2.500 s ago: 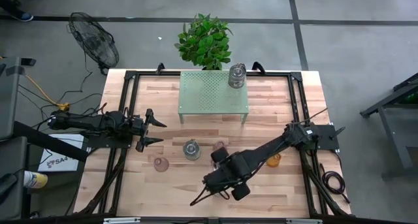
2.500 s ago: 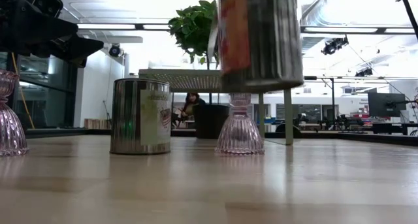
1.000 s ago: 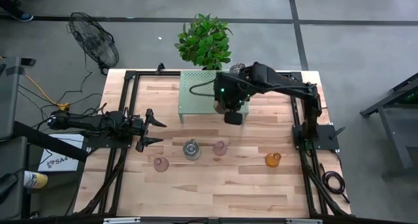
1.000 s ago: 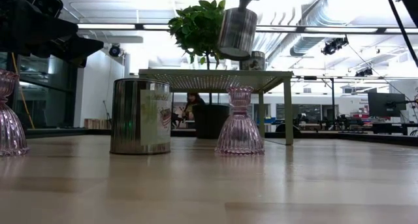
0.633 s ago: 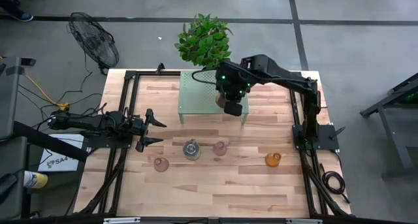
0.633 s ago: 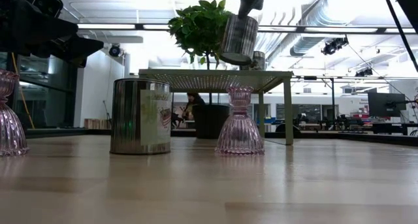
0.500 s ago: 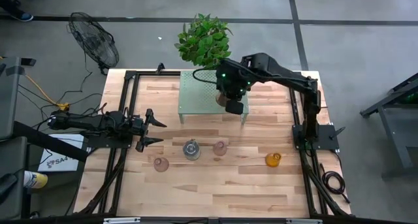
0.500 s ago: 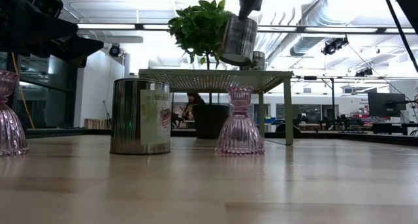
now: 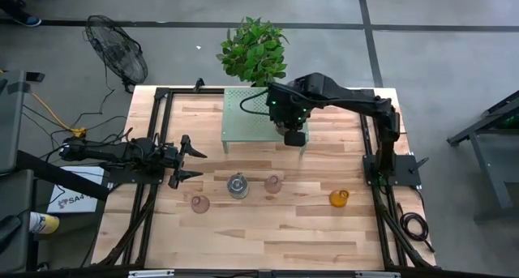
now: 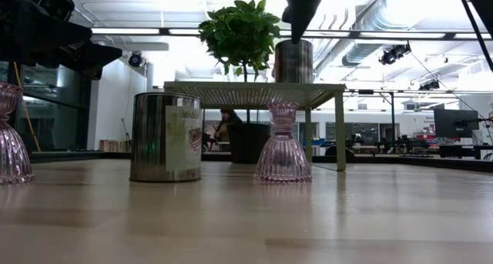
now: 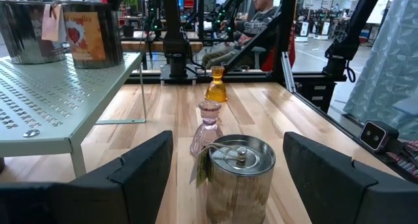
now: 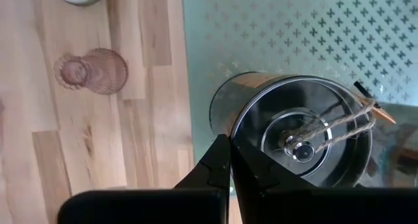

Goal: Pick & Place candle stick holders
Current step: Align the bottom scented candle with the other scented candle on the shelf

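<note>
My right gripper (image 10: 293, 29) is shut over the green perforated shelf (image 9: 251, 116), on a silver-grey holder (image 10: 293, 61) that stands on the shelf top. A second silver holder (image 11: 26, 28) stands beside it on the shelf. On the table stand a third silver holder (image 9: 238, 185), two pink glass holders (image 9: 273, 183) (image 9: 199, 203) and an amber one (image 9: 339, 198). My left gripper (image 9: 193, 161) is open and empty near the table's left side, level with the table. My right gripper comes from above, pointing down, with its shut fingers (image 12: 225, 160) at the top rim (image 12: 230, 129) of the silver holder, on one side of its top. The holder stands upright with its base on the shelf. The pinch itself is hidden by the fingers.
A potted plant (image 9: 255, 51) stands behind the shelf at the table's far edge. Black frame rails (image 9: 158, 108) run along the table's sides. Bare wood lies in front of the holders toward the near edge.
My right gripper has carried the silver holder from the table's middle up and toward the far edge, over the shelf, then down. The holder hung tilted under the fingers half a second ago; now it stands upright on the shelf.
</note>
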You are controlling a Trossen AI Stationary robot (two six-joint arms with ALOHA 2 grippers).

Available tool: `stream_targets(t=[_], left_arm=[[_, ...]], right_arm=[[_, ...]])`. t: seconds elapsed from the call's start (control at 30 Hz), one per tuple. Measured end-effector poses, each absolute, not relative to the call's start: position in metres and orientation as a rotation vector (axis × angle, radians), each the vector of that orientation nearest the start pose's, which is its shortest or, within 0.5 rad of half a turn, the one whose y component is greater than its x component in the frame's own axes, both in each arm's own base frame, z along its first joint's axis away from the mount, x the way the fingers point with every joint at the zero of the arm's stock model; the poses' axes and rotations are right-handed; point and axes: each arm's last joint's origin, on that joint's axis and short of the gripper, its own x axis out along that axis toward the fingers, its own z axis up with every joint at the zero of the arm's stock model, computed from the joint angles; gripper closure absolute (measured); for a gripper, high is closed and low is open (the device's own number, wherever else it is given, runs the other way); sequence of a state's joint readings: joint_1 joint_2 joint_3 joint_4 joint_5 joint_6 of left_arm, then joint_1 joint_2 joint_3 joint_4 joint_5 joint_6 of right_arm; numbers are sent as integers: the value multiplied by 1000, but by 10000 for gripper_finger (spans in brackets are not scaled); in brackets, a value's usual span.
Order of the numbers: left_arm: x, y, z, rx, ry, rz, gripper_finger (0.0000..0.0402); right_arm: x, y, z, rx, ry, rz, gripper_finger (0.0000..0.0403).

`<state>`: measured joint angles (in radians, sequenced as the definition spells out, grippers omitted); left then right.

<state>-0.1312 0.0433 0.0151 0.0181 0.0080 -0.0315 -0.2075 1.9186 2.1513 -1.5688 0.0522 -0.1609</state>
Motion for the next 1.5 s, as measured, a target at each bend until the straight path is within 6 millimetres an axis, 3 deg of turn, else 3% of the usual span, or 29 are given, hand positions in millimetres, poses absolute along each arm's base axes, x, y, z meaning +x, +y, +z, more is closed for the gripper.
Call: stream_targets(t=[0.4,1.5], left_arm=[[99,-13,167,-31,13,-139,114],[99,-13,167,-31,13,-139,114]], right_arm=[[320,-75,374,9,1379,-170,403],[320,-91,372,96,1324,-111,403]])
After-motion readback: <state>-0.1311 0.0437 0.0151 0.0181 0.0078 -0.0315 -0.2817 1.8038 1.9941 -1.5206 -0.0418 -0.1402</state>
